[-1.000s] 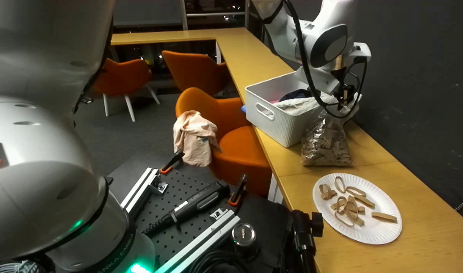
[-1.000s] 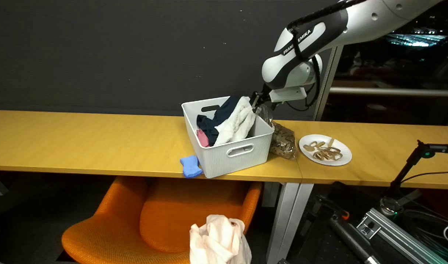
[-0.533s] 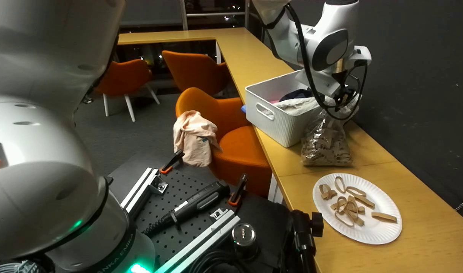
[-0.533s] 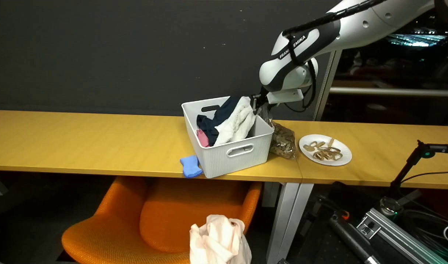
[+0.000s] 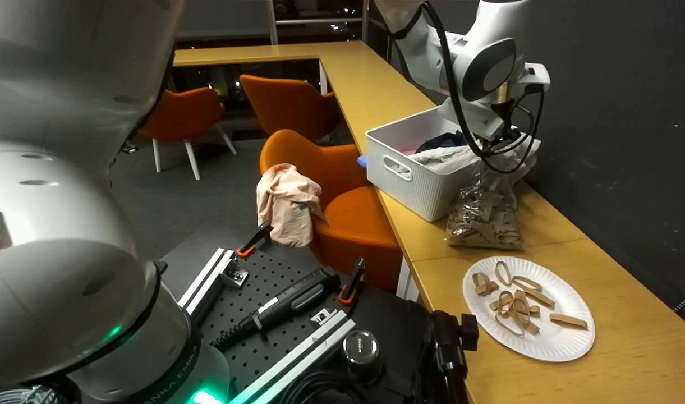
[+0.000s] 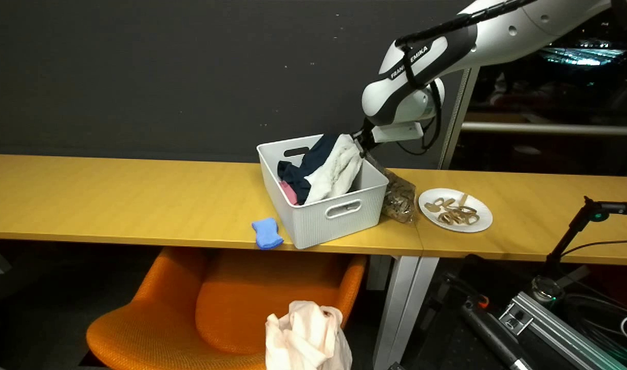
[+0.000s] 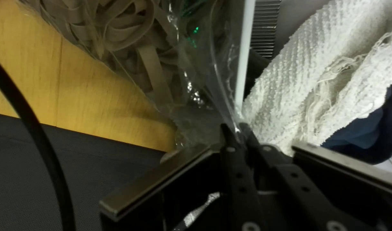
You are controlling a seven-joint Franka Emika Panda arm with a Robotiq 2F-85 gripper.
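My gripper (image 7: 236, 132) is at the near-wall corner of a white ribbed bin (image 6: 334, 226), its fingertips almost together. Clear plastic from the top of a bag (image 7: 154, 64) of tan bands runs between them. The bin's rim (image 7: 244, 64) ends right at the tips; whether it is pinched too, I cannot tell. The bag (image 5: 482, 221) stands on the table against the bin's side in both exterior views. Inside the bin, a white knitted cloth (image 7: 311, 83) lies close beside the right finger. A dark blue cloth (image 6: 316, 154) and a pink one (image 6: 287, 192) lie with it.
A white paper plate (image 5: 561, 349) with several tan bands sits on the table near the bag. A blue cloth (image 6: 267, 234) lies by the bin. The dark wall (image 5: 617, 123) rises behind. An orange chair (image 5: 359, 216) carries a pale pink cloth (image 5: 289, 205).
My gripper has lowered a little and its fingers have closed together. The bin has shifted and turned slightly toward the gripper, away from the blue cloth, and the bag's top has been pulled along.
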